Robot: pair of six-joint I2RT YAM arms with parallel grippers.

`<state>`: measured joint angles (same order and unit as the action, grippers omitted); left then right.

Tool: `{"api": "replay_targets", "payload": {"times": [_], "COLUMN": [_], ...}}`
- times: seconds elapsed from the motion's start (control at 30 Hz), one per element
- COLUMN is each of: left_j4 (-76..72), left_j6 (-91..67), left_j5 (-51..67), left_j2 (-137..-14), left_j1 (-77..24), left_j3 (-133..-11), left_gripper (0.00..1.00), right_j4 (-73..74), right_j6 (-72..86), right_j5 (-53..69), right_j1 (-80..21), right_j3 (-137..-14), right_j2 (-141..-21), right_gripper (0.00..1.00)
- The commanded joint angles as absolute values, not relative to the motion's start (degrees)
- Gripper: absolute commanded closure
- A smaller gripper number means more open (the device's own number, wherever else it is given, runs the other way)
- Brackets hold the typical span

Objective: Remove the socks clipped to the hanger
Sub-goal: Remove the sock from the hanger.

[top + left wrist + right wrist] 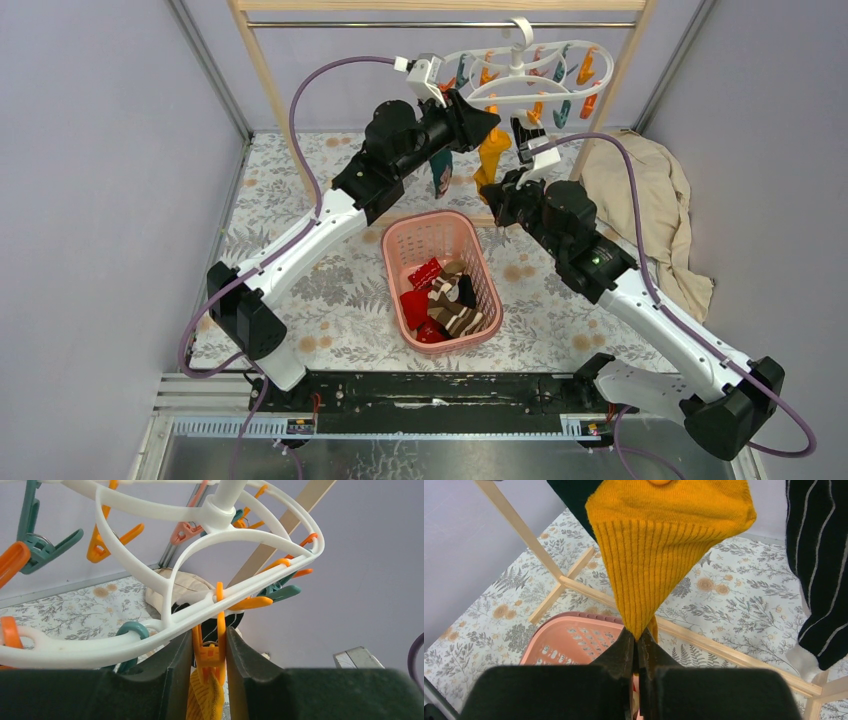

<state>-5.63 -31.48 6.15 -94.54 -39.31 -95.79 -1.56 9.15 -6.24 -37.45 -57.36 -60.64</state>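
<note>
Across the floral table (300,300) stands the wooden rack (268,90), and the white hanger (517,70) hangs by its hook from the rack's bar. Below it, the pink basket (392,270) already has several socks inside. A mustard sock (664,540), a dark teal sock (441,178) and a black striped sock (819,555) hang from the clips.

The step in hand looks to be the freeing of the mustard sock. The right gripper (636,641) is pressed together on the sock's lower tip. The left gripper (209,637) has its fingers against both sides of the orange clip (210,657) that bites the sock's top.

Next, I judge, the clip must be squeezed until it opens, and then the sock drawn down. Room is tight above, where the hanger's ring crosses just over the fingers. Downward, toward the basket, there is open room.
</note>
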Motion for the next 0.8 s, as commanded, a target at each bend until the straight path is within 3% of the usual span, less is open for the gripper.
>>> {"api": "replay_targets", "payload": {"times": [0.0,0.23,0.6,0.77], "left_j4": [-5.09,-3.91,-3.35,-3.35], "left_j6": [-30.15,-29.75,-30.01,-30.15], "left_j5": [5.41,4.67,4.31,4.62], "left_j2": [-93.58,-93.29,-92.58,-91.66], "left_j1": [-38.98,-38.96,-38.94,-38.93], "left_j3": [-98.28,-98.85,-97.89,-96.46], "left_gripper": [0.96,1.0,0.95,0.77], "right_j4": [-1.0,5.93,13.44,15.21], "right_j6": [8.01,7.45,9.88,9.46], "right_j5": [-4.49,3.1,21.1,26.67], "right_j1": [-37.91,-37.91,-38.05,-39.38], "right_j3": [-59.98,-62.69,-59.15,-57.57], "right_j2": [-58.4,-57.96,-55.19,-56.76], "right_gripper": [1.0,1.0,1.0,1.0]}}
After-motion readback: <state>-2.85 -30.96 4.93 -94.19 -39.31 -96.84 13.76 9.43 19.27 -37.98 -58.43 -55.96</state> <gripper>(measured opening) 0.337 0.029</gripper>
